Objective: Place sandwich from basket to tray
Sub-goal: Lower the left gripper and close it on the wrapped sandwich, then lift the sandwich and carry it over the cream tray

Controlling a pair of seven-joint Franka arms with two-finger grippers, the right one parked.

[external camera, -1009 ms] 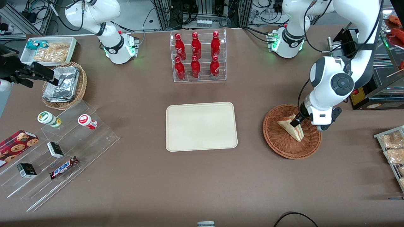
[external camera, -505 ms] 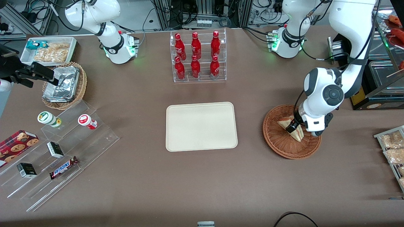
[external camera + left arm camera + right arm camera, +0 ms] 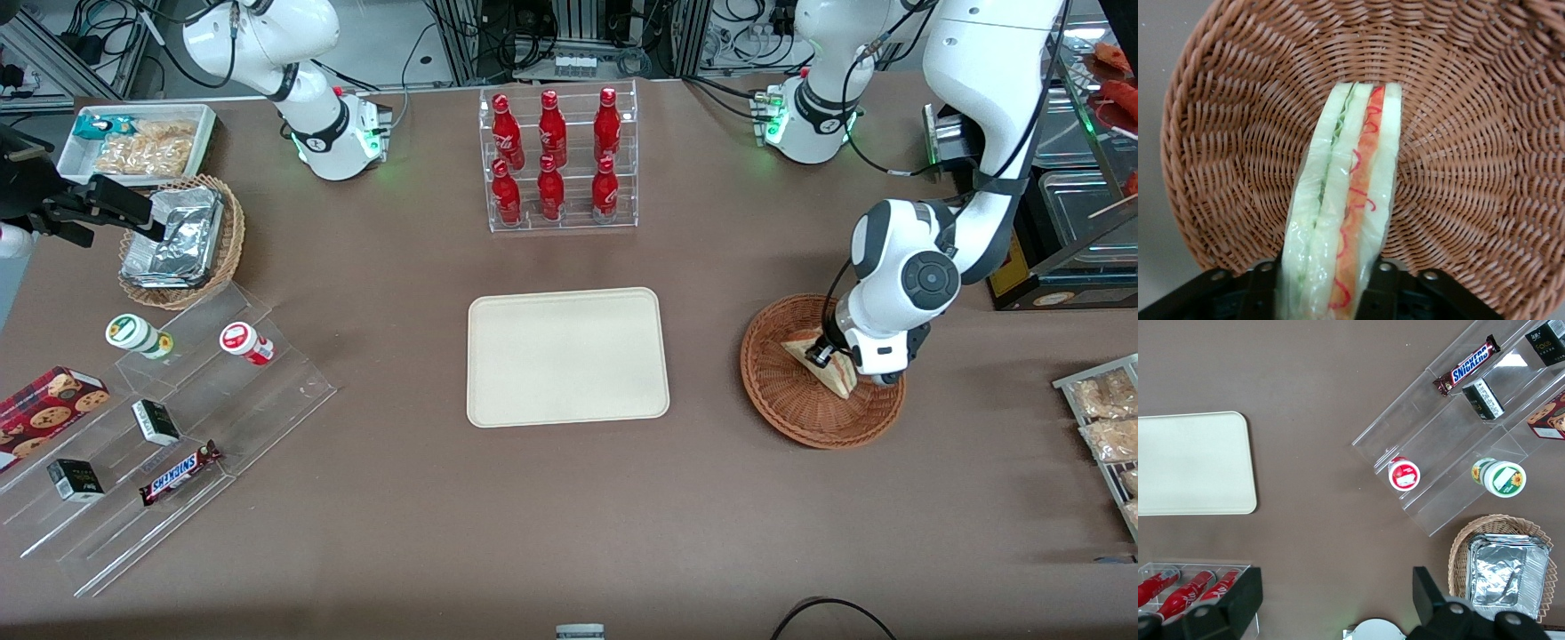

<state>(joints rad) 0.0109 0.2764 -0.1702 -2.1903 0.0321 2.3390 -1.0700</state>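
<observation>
The sandwich (image 3: 838,380) is a wrapped triangular wedge standing on edge in the round reddish-brown wicker basket (image 3: 782,404), at the working arm's end of the table. Its red, orange and green filling shows along the edge (image 3: 1353,193). My left gripper (image 3: 820,354) is down in the basket (image 3: 1458,167), one dark finger (image 3: 1263,283) pressed against each flat side of the wedge, shut on it. The sandwich still rests on the weave. The cream tray (image 3: 566,356) lies flat mid-table beside the basket, toward the parked arm, with nothing on it (image 3: 1191,463).
An acrylic rack of red bottles (image 3: 558,160) stands farther from the front camera than the tray. Toward the parked arm's end are a tan basket of foil packs (image 3: 178,240), a white snack bin (image 3: 138,142) and a stepped acrylic shelf (image 3: 160,418). Snack bags (image 3: 1107,418) lie near the working arm's table edge.
The left arm has lowered and swung slightly toward the tray, bringing the gripper down around the sandwich. The sandwich and basket have stayed in place.
</observation>
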